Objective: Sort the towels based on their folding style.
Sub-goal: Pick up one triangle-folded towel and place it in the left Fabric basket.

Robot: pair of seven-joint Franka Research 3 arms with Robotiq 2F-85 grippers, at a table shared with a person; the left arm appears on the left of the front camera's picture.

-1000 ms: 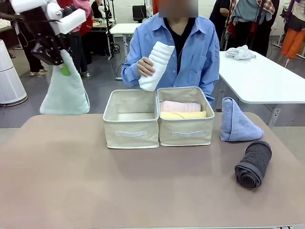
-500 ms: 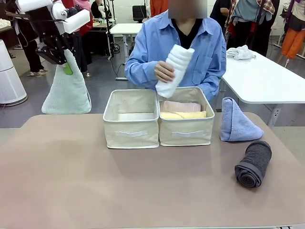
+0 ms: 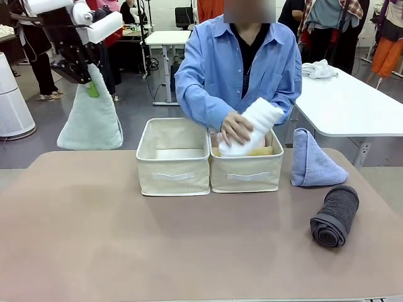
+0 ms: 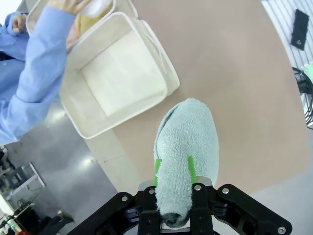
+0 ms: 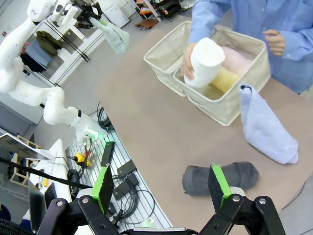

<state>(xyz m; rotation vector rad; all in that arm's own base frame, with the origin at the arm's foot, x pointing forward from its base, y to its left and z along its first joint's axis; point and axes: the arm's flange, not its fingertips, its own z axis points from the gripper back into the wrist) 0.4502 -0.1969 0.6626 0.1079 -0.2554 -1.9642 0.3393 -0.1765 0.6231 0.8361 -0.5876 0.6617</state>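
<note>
The right jaws stood wide with nothing between them, above the near right part of the table point(image 3: 126, 245). Below them the dark grey roll point(image 3: 335, 216) lay on its side, well apart from the bins. It looked light, soft and compressible. A grip across the middle of the cylinder should keep it wound, while a grip on the loose outer edge could unroll it.

Just beyond stood the light blue cone fold point(image 3: 313, 160), near the right bin point(image 3: 245, 173) but not touching it. It is best taken near the tip, where the layers bunch; terry should not slip on the pads.

The right bin held the pink roll point(image 5: 238, 59) and the yellow roll point(image 5: 224, 78). The person's hand point(image 3: 236, 128) pressed the white roll point(image 3: 255, 123) in on top. That hand and sleeve occupied the opening and would obstruct any delivery there. The left bin point(image 3: 173, 170), touching the right bin's side, showed a bare bottom.

Farthest off, the left jaws were clamped on the tip of the grey-green cone fold point(image 3: 91, 119). It hung limp in the air over the table's far left edge, beside the left bin. The path to that bin appeared unobstructed.
</note>
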